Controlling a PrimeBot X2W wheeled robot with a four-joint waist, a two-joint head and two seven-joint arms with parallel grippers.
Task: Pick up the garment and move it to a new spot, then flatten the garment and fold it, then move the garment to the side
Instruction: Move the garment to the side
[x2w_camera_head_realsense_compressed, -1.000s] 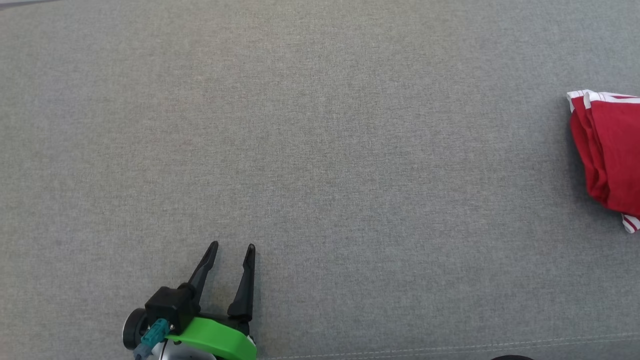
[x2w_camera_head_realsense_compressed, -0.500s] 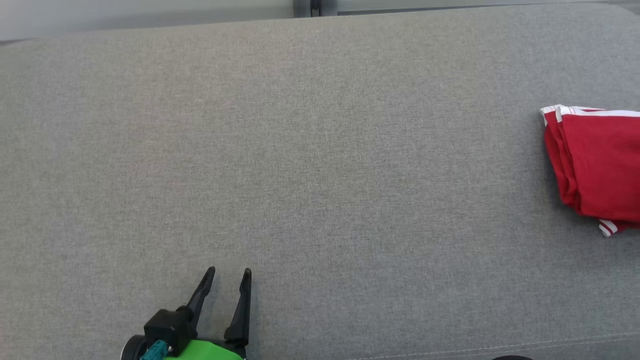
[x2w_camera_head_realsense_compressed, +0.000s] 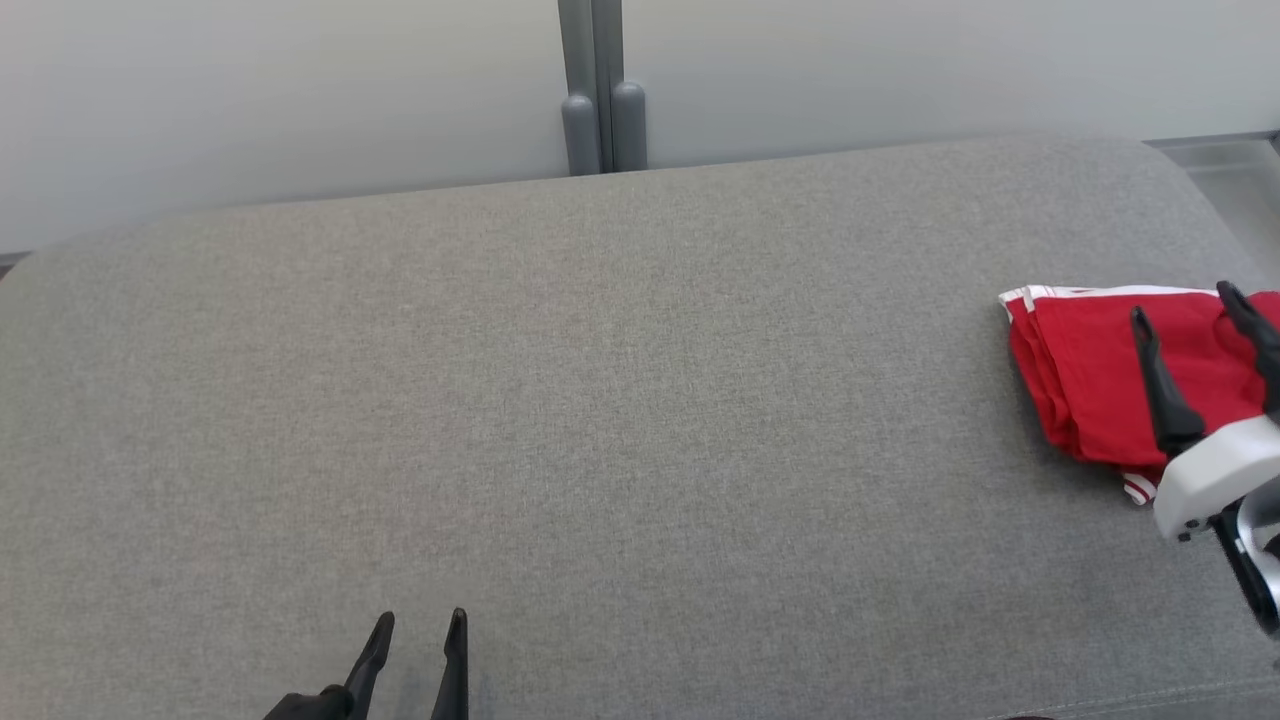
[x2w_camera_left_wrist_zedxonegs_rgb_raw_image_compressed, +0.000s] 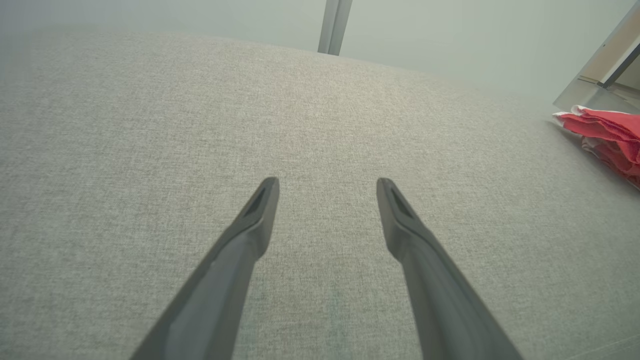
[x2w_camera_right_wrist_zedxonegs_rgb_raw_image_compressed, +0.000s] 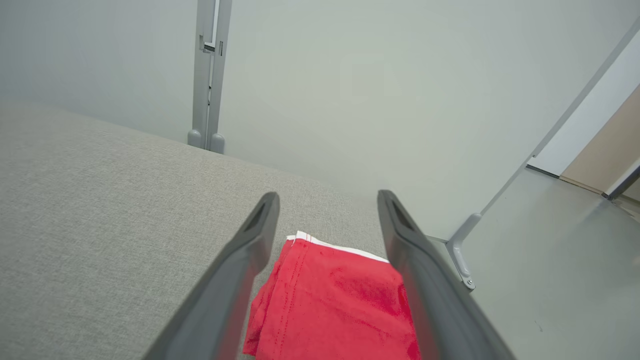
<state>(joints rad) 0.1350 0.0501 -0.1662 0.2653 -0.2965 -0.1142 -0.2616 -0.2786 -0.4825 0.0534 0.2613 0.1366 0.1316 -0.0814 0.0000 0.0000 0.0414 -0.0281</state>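
Garment (x2w_camera_head_realsense_compressed: 1080, 380), red w/ white trim, lies folded at 3 o'clock on grey surface (x2w_camera_head_realsense_compressed: 600, 400), near its edge. Right gripper (x2w_camera_head_realsense_compressed: 1181, 303) over it, fingers spread wide, holding nothing. Left gripper (x2w_camera_head_realsense_compressed: 421, 615) at 7 o'clock, fingers apart, empty, well away from garment.

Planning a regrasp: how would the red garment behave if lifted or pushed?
The garment is thin cloth in loose stacked folds, so lifted by one edge it would probably droop and unfold. It looks light. Pushed over the woven cushion, it would likely bunch rather than slide.
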